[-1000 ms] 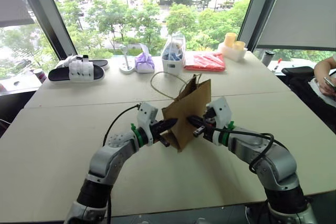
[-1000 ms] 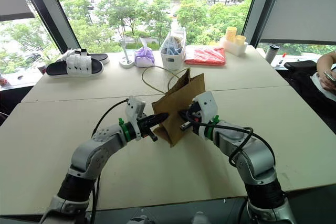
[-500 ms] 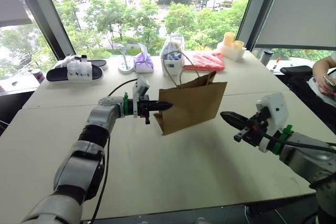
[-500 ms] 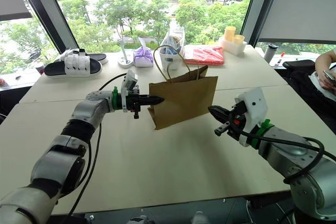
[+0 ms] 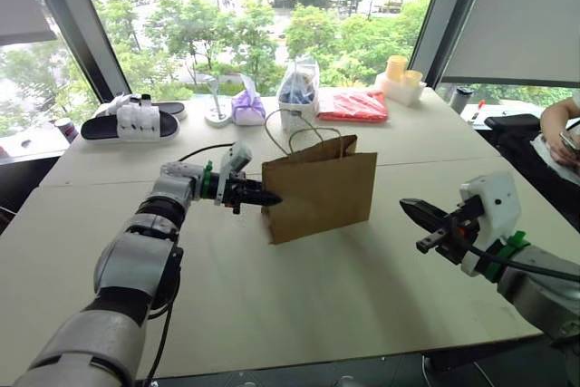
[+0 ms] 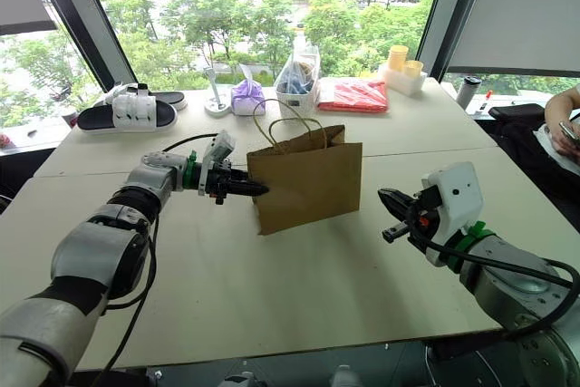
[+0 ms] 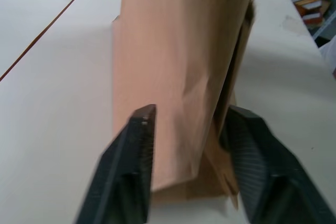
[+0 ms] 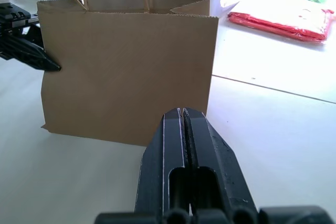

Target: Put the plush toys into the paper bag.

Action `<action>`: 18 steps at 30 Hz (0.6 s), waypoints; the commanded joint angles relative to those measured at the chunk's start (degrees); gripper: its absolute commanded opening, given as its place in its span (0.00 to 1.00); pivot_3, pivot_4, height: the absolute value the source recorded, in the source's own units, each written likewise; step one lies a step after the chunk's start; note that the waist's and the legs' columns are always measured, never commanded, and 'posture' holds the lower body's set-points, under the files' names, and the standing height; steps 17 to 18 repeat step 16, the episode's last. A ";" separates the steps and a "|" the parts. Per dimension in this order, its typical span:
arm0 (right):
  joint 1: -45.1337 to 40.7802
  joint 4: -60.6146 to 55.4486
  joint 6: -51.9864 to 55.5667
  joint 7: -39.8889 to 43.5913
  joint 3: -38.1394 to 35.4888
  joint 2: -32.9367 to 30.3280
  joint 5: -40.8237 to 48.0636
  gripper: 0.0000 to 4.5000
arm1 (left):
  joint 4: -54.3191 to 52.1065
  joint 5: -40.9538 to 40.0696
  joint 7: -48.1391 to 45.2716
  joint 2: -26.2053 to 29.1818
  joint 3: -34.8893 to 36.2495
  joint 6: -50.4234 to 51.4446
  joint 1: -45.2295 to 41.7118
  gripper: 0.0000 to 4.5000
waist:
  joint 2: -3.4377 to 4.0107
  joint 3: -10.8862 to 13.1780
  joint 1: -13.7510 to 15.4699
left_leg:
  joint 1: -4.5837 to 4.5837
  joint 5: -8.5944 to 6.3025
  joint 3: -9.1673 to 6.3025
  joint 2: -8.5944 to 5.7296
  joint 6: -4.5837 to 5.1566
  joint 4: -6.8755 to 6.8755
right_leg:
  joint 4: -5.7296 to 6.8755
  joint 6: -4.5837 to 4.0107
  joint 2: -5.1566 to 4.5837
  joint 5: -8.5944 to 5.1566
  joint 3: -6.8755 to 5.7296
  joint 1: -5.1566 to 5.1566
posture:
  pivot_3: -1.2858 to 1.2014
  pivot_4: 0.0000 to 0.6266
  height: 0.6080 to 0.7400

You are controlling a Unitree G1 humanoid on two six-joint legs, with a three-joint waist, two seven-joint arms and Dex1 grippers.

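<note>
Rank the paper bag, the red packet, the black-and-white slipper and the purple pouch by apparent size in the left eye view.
1. paper bag
2. slipper
3. red packet
4. purple pouch
The bag stands nearer the camera, which exaggerates its lead.

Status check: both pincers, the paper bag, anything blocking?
Left pincer open, fingers straddling the paper bag's side edge. Right pincer shut, empty, off the bag. Bag upright on table. Nothing blocking.

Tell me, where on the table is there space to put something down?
Bare table in front of the paper bag, between the left gripper and right gripper. Crowded along the window: slippers, purple pouch, clear bag, red packet.
</note>
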 commanded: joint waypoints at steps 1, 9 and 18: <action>-1.42 0.54 -2.26 0.66 1.56 -1.51 -0.20 0.00 | -1.28 1.00 0.25 3.20 1.96 -1.11 -1.02 0.85 | -0.01 0.01 -0.02 | 0.00 0.00 0.00 0.00 0.00 0.00 | 0.00 0.00 0.00 0.00 0.00 0.00 | 0.52 0.24 1.00; -2.21 7.25 -8.30 7.69 8.90 -6.97 -4.51 0.00 | -15.79 -4.25 -2.00 10.70 7.15 5.02 7.22 0.98 | -0.01 0.01 -0.23 | 0.03 -0.01 0.01 0.03 0.01 -0.04 | 0.02 0.00 0.02 0.00 0.00 -0.02 | 0.52 0.24 1.00; -4.91 15.02 -14.74 15.27 14.74 -10.64 -9.01 0.00 | -62.76 -18.30 6.98 13.28 13.48 31.52 33.56 0.98 | -0.01 0.01 -0.28 | -0.01 -0.01 -0.01 0.22 0.01 -0.01 | 0.02 0.01 0.00 0.00 0.08 -0.03 | 0.52 0.24 1.00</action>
